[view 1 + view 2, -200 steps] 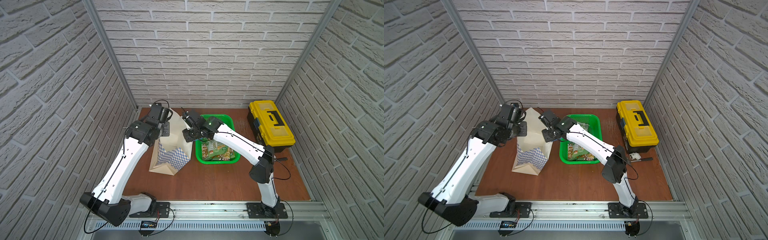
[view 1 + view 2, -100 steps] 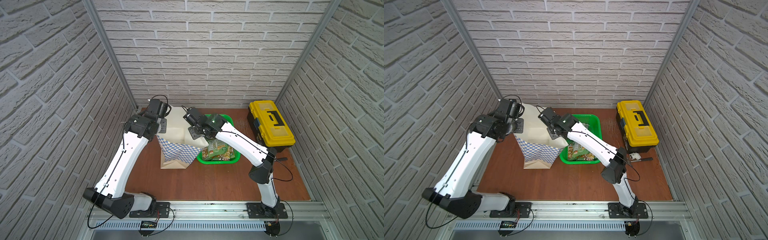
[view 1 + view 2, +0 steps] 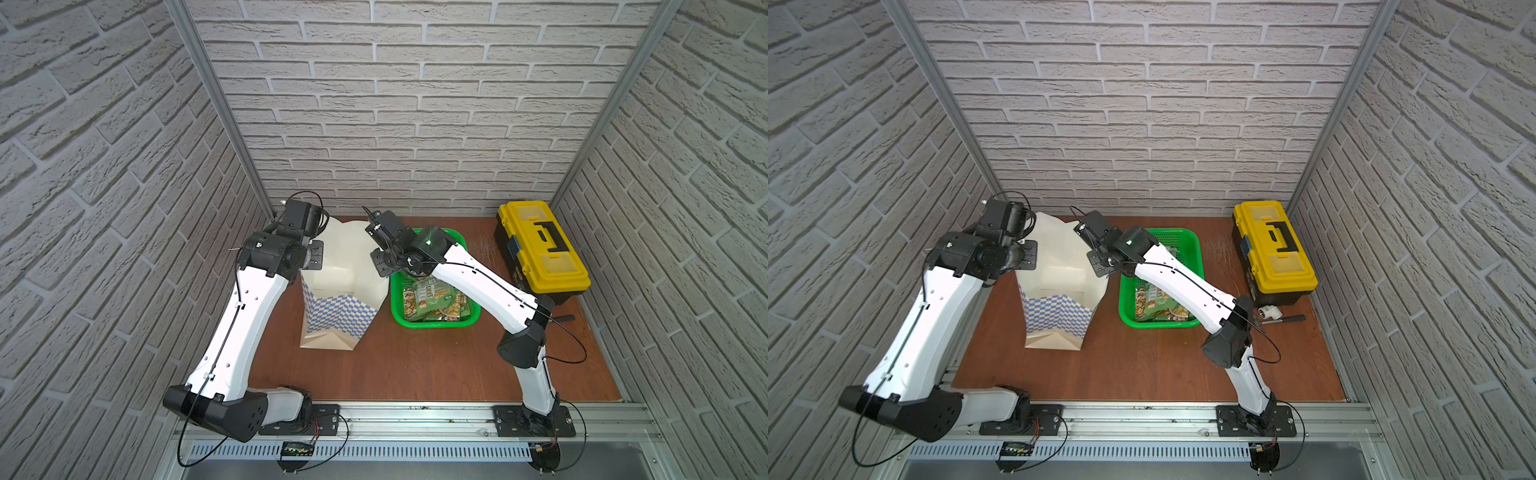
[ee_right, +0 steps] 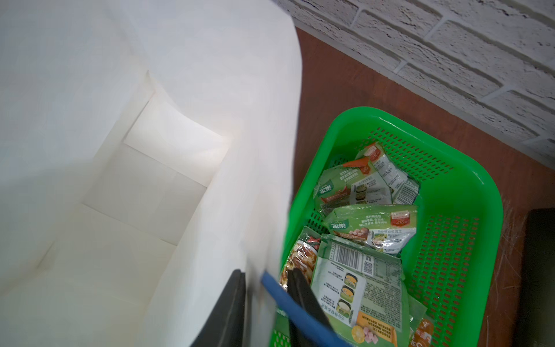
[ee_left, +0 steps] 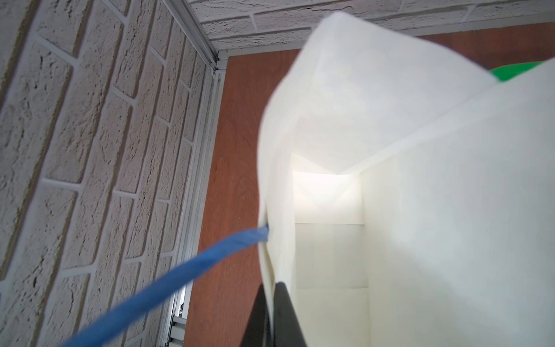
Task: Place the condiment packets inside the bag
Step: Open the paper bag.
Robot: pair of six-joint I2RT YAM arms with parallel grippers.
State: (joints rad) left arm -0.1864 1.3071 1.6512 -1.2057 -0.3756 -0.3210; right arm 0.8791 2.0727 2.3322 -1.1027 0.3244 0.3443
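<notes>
In both top views the bag (image 3: 340,307) stands open at centre. The left gripper (image 5: 271,285) pinches its rim. The right gripper (image 4: 266,272) straddles the opposite rim, jaws spread. The packets (image 3: 432,299) lie in the green basket (image 3: 436,323) just right of it.

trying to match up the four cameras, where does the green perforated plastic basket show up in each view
In a top view: green perforated plastic basket mid-table, beside the white paper bag with blue-and-white check.
In a top view: same place.
Left wrist: green sliver behind the bag's rim.
Right wrist: large, beside the bag's wall.
Shared landmark: that bag.
</notes>
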